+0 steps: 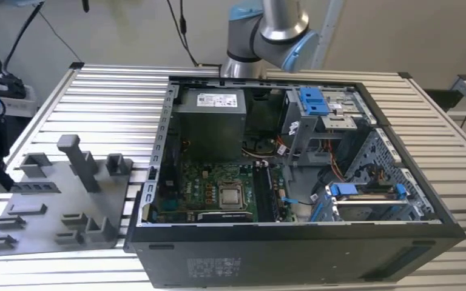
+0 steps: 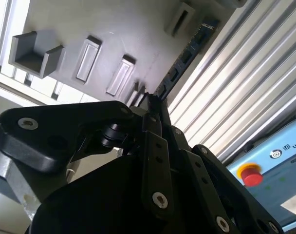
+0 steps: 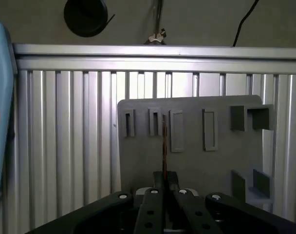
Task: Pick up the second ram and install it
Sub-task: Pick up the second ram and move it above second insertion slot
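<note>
The second ram (image 2: pixel 187 53) is a thin dark board with black chips, seen edge-on in the first wrist view (image 3: pixel 163 141). It stands along the grey holder tray (image 1: pixel 95 200) at the exterior view's left, where it shows as a dark strip (image 1: pixel 34 187). My black gripper (image 1: pixel 0 177) is at the tray's outer edge. Its fingertips (image 2: pixel 152 103) are closed on the near end of the stick, with the rest reaching away over the tray. In the first wrist view the gripper (image 3: pixel 164 179) has both fingers pressed against the board.
The open computer case (image 1: pixel 298 236) lies to the exterior view's right of the tray, with motherboard (image 1: pixel 209 188), memory slots (image 1: pixel 267 191) and blue drive clips (image 1: pixel 314 100). A tall grey post (image 1: pixel 77 160) and several brackets rise from the tray. A pendant with a red button (image 2: pixel 250 174) lies beside the table.
</note>
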### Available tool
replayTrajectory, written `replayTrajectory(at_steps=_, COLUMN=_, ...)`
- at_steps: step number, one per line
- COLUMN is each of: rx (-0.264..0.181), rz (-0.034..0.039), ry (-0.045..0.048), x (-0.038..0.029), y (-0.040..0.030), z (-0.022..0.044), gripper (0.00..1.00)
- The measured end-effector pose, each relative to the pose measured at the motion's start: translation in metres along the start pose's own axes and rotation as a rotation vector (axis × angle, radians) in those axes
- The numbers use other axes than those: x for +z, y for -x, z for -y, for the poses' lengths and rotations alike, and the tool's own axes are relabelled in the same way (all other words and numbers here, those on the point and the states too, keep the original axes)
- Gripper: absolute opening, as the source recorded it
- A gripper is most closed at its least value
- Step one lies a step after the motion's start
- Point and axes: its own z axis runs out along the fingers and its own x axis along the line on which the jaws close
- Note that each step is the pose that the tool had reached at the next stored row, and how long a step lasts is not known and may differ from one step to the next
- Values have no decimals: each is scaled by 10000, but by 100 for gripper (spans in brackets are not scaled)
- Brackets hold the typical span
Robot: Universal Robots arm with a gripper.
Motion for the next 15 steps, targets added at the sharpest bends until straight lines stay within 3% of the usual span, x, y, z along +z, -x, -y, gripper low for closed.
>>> replayTrajectory(at_steps=15, rx=-1, rz=5, ry=-1, x=-339, y=8, z=-9, gripper=14)
